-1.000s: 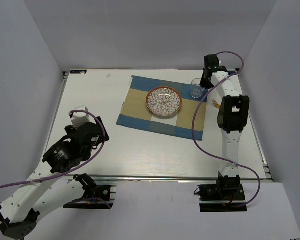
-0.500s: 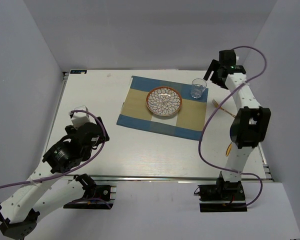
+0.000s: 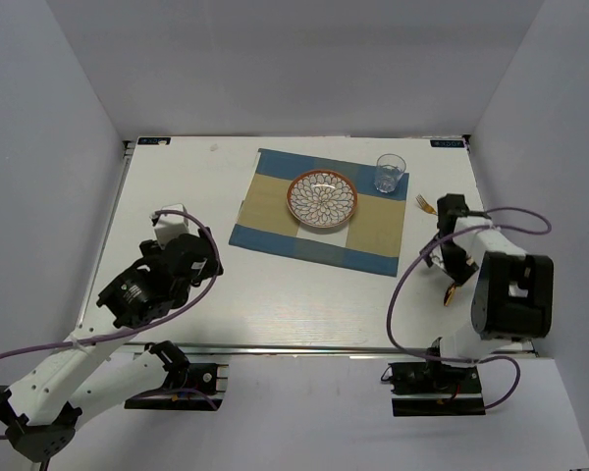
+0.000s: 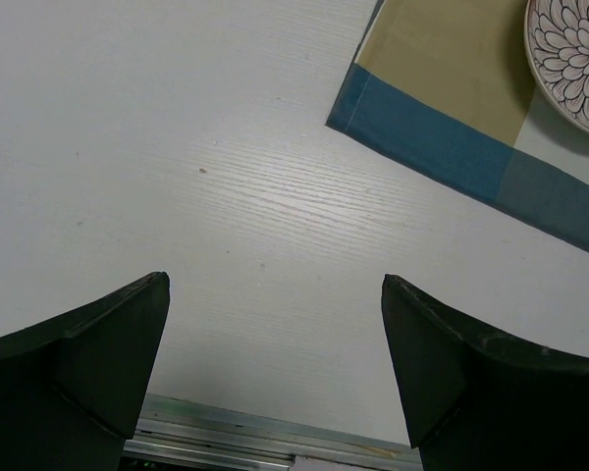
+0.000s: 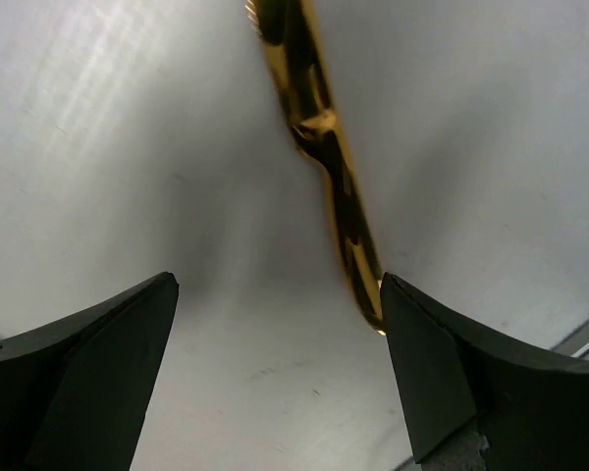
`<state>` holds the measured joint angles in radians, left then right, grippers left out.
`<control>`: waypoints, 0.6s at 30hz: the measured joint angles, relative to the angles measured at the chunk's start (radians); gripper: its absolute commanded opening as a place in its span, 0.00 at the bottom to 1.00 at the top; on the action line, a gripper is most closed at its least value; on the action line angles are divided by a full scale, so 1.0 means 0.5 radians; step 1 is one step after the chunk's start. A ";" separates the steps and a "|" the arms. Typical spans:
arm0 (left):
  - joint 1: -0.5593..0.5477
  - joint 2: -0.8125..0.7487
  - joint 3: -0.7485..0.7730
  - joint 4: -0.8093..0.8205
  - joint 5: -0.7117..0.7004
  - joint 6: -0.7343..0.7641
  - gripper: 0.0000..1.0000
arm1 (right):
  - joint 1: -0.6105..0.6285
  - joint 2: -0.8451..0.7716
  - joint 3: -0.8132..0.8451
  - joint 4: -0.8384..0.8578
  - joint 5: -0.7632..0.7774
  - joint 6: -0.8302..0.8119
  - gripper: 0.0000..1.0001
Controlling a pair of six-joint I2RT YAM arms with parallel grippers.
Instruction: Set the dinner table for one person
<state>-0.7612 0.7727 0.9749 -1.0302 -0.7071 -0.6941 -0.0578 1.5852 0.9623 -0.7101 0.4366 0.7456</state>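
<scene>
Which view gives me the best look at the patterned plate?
Top external: the plate shows whole on the placemat. Left wrist catches only its edge; right wrist shows none of it.

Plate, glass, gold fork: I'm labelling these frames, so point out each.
Plate (image 3: 322, 199), top external view, its patterned centre.
Glass (image 3: 390, 174), top external view, its clear wall.
Gold fork (image 3: 424, 205), top external view, its tines.
</scene>
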 measured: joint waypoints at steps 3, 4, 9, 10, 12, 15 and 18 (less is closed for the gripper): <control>0.000 0.027 -0.002 0.009 0.011 0.005 0.98 | 0.002 -0.291 -0.189 -0.033 0.033 0.066 0.89; 0.000 0.026 -0.004 0.011 0.014 0.005 0.98 | 0.002 -0.379 -0.208 -0.047 0.055 0.087 0.89; 0.000 0.019 -0.004 0.010 0.013 -0.004 0.98 | -0.002 -0.623 -0.282 -0.043 0.153 0.179 0.89; 0.000 0.021 -0.004 0.007 0.013 -0.007 0.98 | -0.002 -0.633 -0.313 -0.044 0.159 0.181 0.89; 0.000 0.029 -0.004 -0.005 0.004 -0.020 0.98 | -0.008 -0.629 -0.372 -0.043 0.163 0.175 0.89; 0.000 0.036 -0.004 -0.024 -0.008 -0.034 0.98 | -0.037 -0.603 -0.430 -0.031 0.163 0.159 0.89; 0.000 0.031 -0.004 -0.034 -0.021 -0.044 0.98 | -0.079 -0.587 -0.510 0.062 0.160 0.112 0.88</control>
<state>-0.7612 0.7883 0.9730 -1.0470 -0.7177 -0.7162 -0.0975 1.2915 0.7074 -0.6792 0.5167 0.8017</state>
